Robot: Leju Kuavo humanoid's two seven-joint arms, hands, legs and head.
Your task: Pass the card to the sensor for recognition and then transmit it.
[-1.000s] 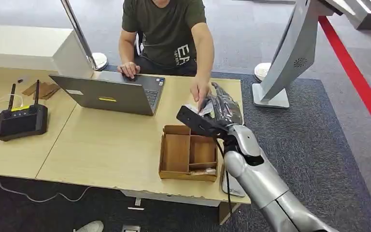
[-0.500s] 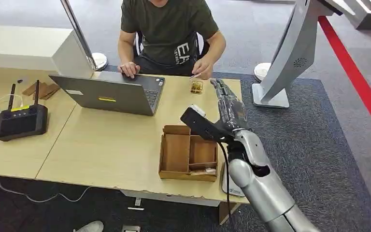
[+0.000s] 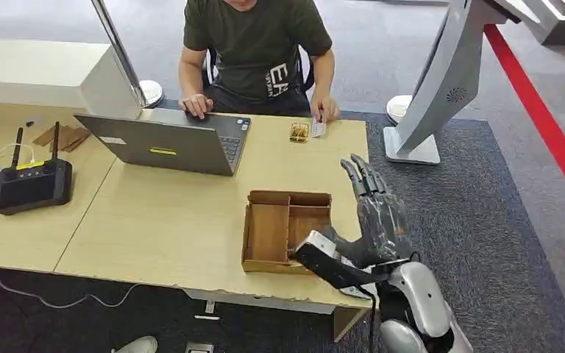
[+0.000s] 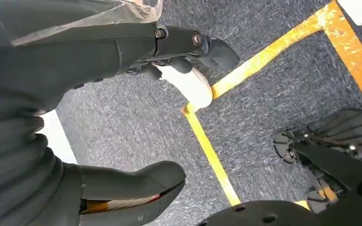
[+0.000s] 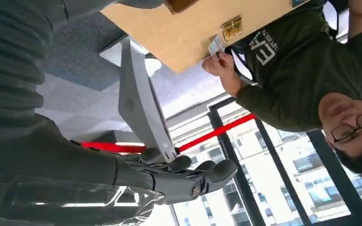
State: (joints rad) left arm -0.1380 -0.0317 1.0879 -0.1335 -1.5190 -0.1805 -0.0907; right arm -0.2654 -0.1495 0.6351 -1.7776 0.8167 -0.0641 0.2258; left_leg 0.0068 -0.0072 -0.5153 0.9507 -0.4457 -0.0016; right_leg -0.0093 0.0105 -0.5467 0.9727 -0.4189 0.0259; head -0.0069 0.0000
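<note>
The robot's right hand (image 3: 374, 220) hovered nearest, at about five o'clock over the near right edge of the light wooden table (image 3: 162, 220), fingers spread and straight, grasping nothing. Its left hand (image 4: 122, 94) hung over grey carpet, fingers loosely apart and empty. The handover looked done, to my judgement: the small white card (image 3: 318, 129) lay far off at one o'clock, under the fingers of the seated person's hand (image 3: 325, 110), touching the table and just beside a small gold square object (image 3: 299, 132), which may be the sensor. The next move probably called for nothing more than drawing the arm clear of the open brown cardboard tray (image 3: 287, 232). That tray sat just left of the right hand, split into compartments; something small lay in the near right one, too unclear to name.
</note>
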